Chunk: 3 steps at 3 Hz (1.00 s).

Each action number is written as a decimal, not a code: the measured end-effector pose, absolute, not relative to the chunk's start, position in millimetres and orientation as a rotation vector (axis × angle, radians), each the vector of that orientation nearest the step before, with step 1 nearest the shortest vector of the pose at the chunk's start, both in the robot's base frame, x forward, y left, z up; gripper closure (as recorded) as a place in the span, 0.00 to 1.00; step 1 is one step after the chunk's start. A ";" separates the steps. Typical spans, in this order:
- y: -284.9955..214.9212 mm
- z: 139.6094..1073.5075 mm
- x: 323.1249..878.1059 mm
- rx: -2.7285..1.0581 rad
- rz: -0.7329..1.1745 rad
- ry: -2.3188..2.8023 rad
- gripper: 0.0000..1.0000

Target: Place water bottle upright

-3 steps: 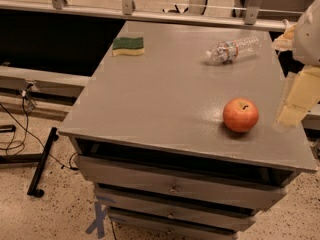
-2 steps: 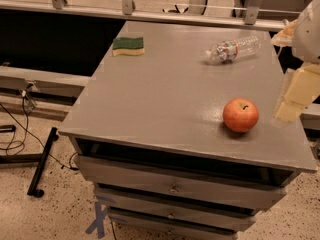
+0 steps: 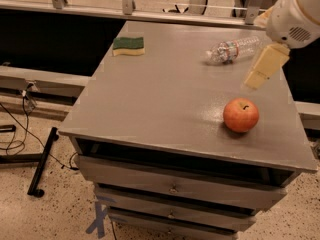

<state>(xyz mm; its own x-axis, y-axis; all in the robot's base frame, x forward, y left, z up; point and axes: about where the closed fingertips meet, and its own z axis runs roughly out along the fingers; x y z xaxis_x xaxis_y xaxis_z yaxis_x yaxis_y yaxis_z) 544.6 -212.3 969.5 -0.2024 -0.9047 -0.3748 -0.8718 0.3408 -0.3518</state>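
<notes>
Grey table top (image 3: 165,94) sat on a cabinet w/ drawers, which stood on a speckled floor (image 3: 45,219). Three things lay directly on the top. Sponge (image 3: 128,45), green over yellow, lay flat near the far corner on the picture's left side. Water bottle (image 3: 235,49) lay on its side toward the far edge, picture's right, cap end prob. pointing toward the sponge, though that was hard to make out. Apple (image 3: 241,115) sat nearer the front on the picture's right, well apart from bottle & sponge. Gripper (image 3: 265,66) hung over the top btw bottle and apple, just beside the bottle.
</notes>
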 end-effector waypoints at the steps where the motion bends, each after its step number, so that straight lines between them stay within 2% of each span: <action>1: -213.6 975.5 605.7 -1.444 -0.068 2.025 0.00; 3: -225.3 971.4 688.4 -1.361 -0.056 1.926 0.00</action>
